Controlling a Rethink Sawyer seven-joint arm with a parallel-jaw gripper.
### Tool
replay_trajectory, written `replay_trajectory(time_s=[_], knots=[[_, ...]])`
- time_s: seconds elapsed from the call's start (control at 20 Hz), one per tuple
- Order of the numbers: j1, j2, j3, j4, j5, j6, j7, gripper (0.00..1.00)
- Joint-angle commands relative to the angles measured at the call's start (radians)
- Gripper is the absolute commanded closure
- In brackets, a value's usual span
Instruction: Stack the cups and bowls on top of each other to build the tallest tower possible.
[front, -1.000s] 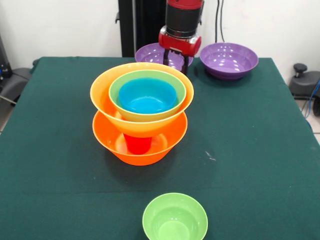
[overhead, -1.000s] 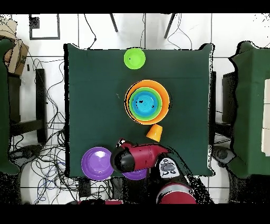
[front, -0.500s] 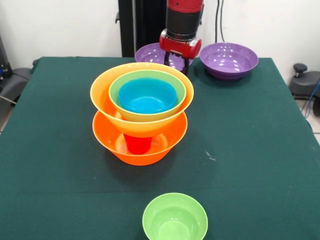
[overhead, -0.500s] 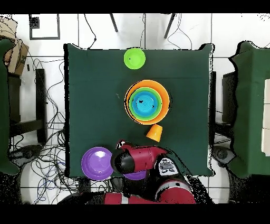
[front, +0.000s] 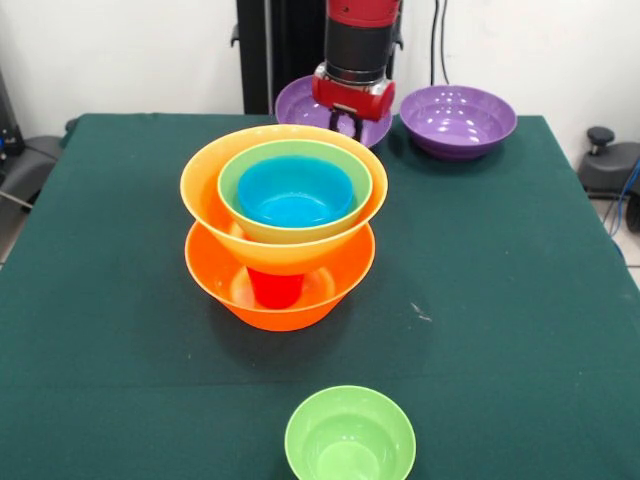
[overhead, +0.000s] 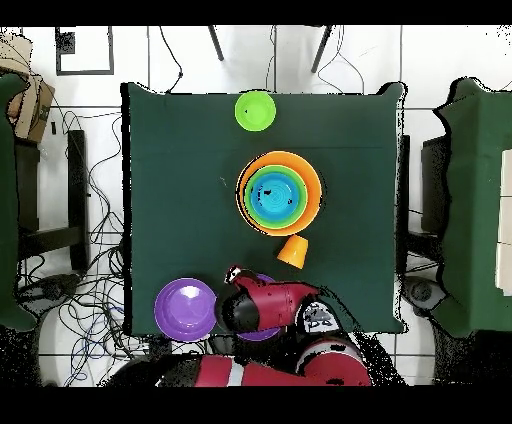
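Partly built: tower (front: 283, 235) standing mid-surface, large orange bowl (front: 280, 290) as base with a red cup (front: 275, 288) inside, then a second orange bowl (front: 215, 190), a green bowl (front: 296, 158) and a blue bowl (front: 294, 192) nested on top. Still loose on the green surface (front: 520, 300): small green bowl (front: 350, 436) near the front edge, orange cup (overhead: 292, 251) just beside the tower, two purple bowls (front: 458, 120) at the back. Gripper (front: 347, 118) over the left-hand purple bowl (front: 295, 102), apparently gripping its rim, though exact closure impossible to tell.
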Motion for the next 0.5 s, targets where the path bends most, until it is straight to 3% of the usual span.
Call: replay_trajectory(time_s=[0.05, 0.25, 0.5], knots=[[0.023, 0.025, 0.033, 0.019, 0.045, -0.04, 0.127, 1.0], [-0.007, -0.004, 0.055, 0.049, 0.048, -0.02, 0.122, 1.0], [0.005, -0.024, 0.061, 0.083, 0.068, -0.022, 0.133, 1.0]])
